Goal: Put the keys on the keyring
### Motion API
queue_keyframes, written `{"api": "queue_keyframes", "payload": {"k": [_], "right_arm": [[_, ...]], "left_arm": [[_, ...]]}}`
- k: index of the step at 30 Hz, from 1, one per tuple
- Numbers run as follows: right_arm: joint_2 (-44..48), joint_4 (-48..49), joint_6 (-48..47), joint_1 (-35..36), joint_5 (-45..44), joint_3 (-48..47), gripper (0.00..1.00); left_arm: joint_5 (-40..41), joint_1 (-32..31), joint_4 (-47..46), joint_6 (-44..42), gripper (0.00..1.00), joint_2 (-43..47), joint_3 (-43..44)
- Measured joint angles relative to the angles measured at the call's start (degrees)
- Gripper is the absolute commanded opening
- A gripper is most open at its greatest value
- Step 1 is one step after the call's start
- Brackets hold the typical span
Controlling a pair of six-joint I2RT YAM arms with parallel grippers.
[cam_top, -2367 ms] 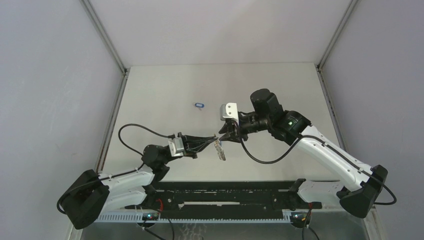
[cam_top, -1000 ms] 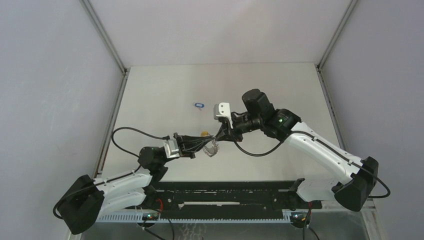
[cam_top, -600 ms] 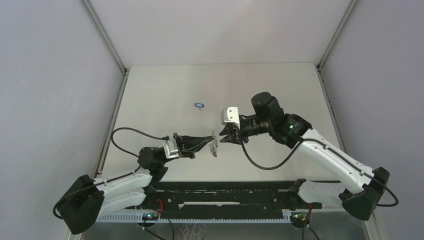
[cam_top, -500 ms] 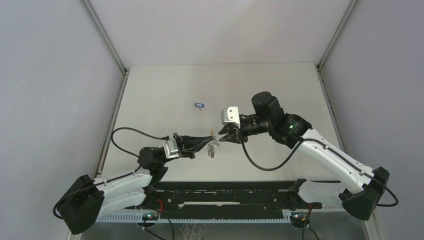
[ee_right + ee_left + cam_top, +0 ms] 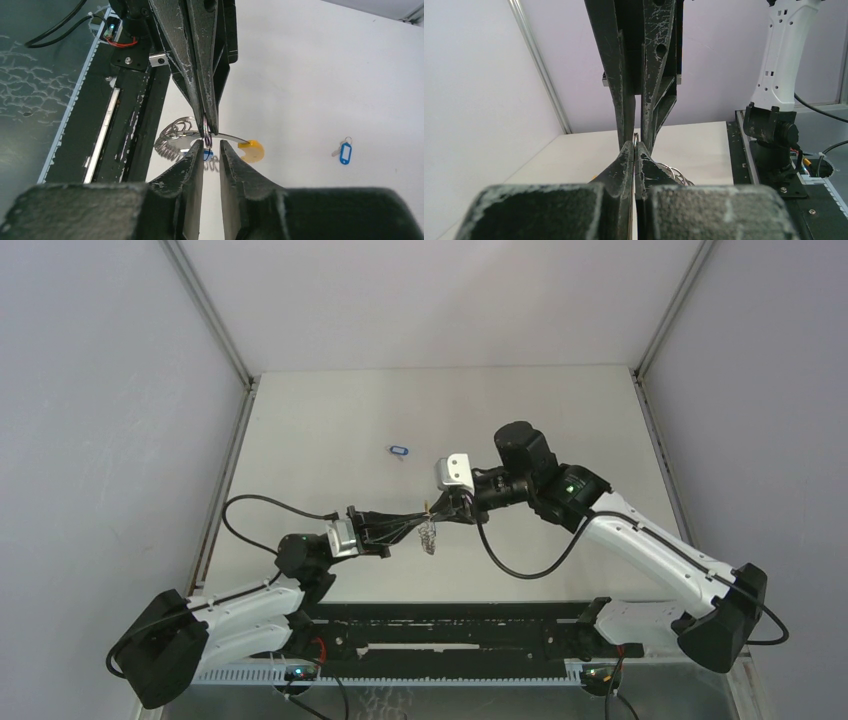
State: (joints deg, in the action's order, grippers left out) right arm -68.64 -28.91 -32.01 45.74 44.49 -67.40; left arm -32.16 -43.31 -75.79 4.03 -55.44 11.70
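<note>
My left gripper is shut on the keyring, which hangs from its tips above the table. In the right wrist view its tips pinch a thin ring. The silvery coils and yellow arc hang just behind that ring. My right gripper is open, its tips on either side of the pinched ring, also seen from above. A bit of blue tag shows behind its left finger. The other key with its blue tag lies on the table farther back, also in the right wrist view.
The black rail with both arm bases runs along the near edge. Grey walls with metal corner posts enclose the table on three sides. The left arm's cable loops over the left part of the table.
My right gripper pulled back to the right, then moved left again up to the left gripper's tips. The keyring stays hanging from the left gripper.
</note>
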Motion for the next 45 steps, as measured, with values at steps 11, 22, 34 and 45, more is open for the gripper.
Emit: {"api": "queue_keyframes", "payload": {"k": [11,22,34,45], "right_arm": [[-0.48,-3.78,-1.14,-0.28,-1.60,-0.33,0.00],[-9.60,-28.65,-2.71,6.58,-24.83,-20.83,0.00],[-23.21,-46.36,-2.78,13.73,-41.44,-34.42,0.00],[-23.43,-48.19,-3.89,15.34,-42.53,-36.06,0.00]], "left_arm": [[2.08,0.00,1.16,-0.66,0.37,1.14,-0.28],[4.48,0.00,21.03,-7.67,0.42,7.19,-0.33],[3.72,0.00,17.84,-6.71,0.42,2.97,-0.33],[1.99,0.00,5.70,-1.51,0.33,-5.75,-0.31]]}}
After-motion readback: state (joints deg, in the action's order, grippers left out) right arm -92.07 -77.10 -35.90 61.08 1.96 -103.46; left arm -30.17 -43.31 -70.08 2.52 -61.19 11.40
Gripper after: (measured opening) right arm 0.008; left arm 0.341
